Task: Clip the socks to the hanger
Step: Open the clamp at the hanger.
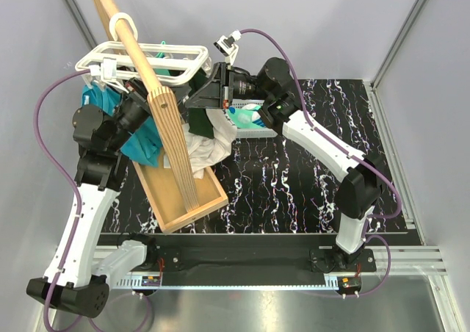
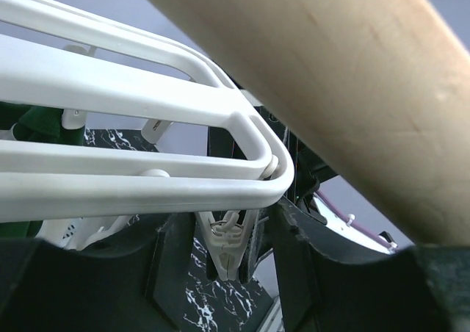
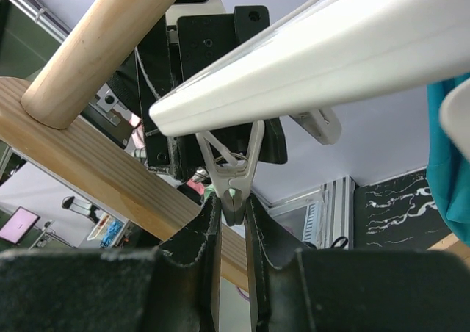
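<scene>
The white hanger (image 1: 147, 55) hangs by its hook loop on the wooden pole (image 1: 121, 23). One of its clips (image 2: 229, 247) hangs between my left gripper's (image 2: 231, 273) open fingers, which stand wide on either side without touching it. My right gripper (image 3: 233, 208) comes from the opposite side, its fingers closed narrowly on the tip of that same clip (image 3: 233, 178). No sock shows in either gripper. Mint green socks (image 1: 246, 117) lie in the grey mesh basket (image 1: 266, 131) under my right arm. In the top view my right gripper (image 1: 197, 89) sits by the hanger's right end.
A teal cloth (image 1: 143, 141) hangs at the hanger's left. A dark green garment (image 1: 198, 126) and white fabric (image 1: 209, 152) lie beside the slatted wooden stand (image 1: 176, 141) and its tray (image 1: 183, 196). The pole passes close above both wrists.
</scene>
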Available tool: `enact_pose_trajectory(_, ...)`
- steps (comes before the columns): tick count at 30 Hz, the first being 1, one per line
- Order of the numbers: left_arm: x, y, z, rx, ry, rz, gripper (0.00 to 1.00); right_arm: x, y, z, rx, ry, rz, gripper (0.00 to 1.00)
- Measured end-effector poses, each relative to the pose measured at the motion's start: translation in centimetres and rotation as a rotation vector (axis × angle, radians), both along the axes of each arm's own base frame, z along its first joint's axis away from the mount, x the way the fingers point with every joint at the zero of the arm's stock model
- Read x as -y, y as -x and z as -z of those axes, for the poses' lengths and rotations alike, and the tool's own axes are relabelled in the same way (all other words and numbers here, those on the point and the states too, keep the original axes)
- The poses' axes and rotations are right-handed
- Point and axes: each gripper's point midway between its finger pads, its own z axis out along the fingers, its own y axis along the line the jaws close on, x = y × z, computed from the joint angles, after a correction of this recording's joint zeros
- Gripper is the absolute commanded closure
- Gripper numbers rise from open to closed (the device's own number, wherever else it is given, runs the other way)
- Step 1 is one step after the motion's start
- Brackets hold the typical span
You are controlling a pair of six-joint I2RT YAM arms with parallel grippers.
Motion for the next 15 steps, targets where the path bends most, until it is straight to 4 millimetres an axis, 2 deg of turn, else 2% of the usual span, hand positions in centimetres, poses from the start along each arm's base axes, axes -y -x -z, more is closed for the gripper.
enact_pose_trajectory(6,-0.08,-0.02,-0.05,-0.009,0.005,-0.006,0.75,-0.04,0.08,0.02,0.004,0.0,-0.002,1.0)
enact_pose_trajectory(9,-0.11,-0.07,-0.02,-0.012,0.007,-0.01,0.95,-0.06,0.06,0.02,0.007,-0.001,0.0,1.0)
enact_pose_trajectory(10,-0.11,-0.09,0.0,-0.013,0.007,-0.01,1.0,-0.06,0.05,0.04,0.009,-0.001,0.001,0.97)
enact_pose_trajectory(11,-0.13,-0.1,0.0,-0.014,0.007,-0.012,1.0,-0.07,0.03,0.07,0.012,-0.001,0.002,0.91)
enact_pose_trajectory(12,-0.14,-0.11,0.01,-0.016,0.006,-0.013,1.0,-0.1,0.01,0.12,0.015,0.0,0.004,0.69)
enact_pose_trajectory(13,-0.15,-0.14,0.1,-0.02,0.006,-0.014,1.0,-0.13,-0.04,0.21,0.016,0.003,0.006,0.6)
enact_pose_trajectory(14,-0.18,-0.17,0.11,-0.022,0.006,-0.016,1.0,-0.19,-0.17,0.4,0.021,0.009,0.013,0.44)
enact_pose_trajectory(15,-0.23,-0.19,0.04,-0.022,0.007,-0.02,1.0,-0.28,-0.35,0.7,0.018,0.02,0.022,0.38)
